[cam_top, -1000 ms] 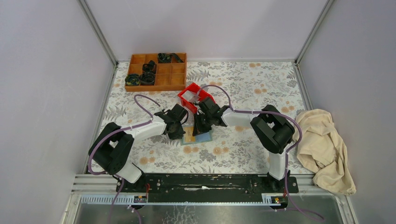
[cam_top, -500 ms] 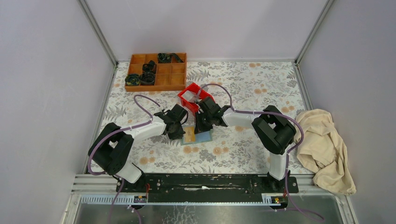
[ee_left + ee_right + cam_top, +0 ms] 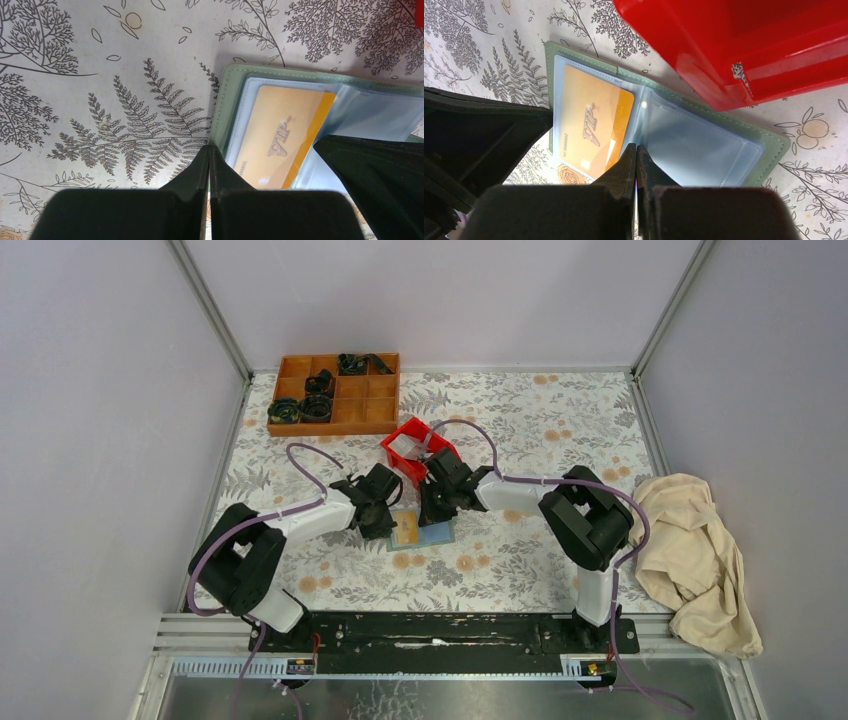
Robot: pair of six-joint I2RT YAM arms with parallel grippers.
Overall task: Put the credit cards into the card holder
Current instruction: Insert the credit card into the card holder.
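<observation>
We see the open card holder (image 3: 422,531) lying flat between our arms, a yellow card (image 3: 591,127) in its left pocket. Both grippers are closed: the left gripper (image 3: 209,155) at its left edge, the right gripper (image 3: 636,155) at the fold, nearer the empty pocket.

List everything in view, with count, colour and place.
tray: one, brown wood, far left of the table
black parts: several, black, in the tray's compartments
bin: one, red, mid-table, just beyond the holder
holder: one, sage green with clear pockets, lying open between the grippers
card: one, yellow, in the holder's left pocket
cloth: one, beige, crumpled at the right edge
table: one, pale floral cover
left gripper: one, black, shut, tip at the holder's left edge
right gripper: one, black, shut, tip at the holder's fold beside the card
</observation>
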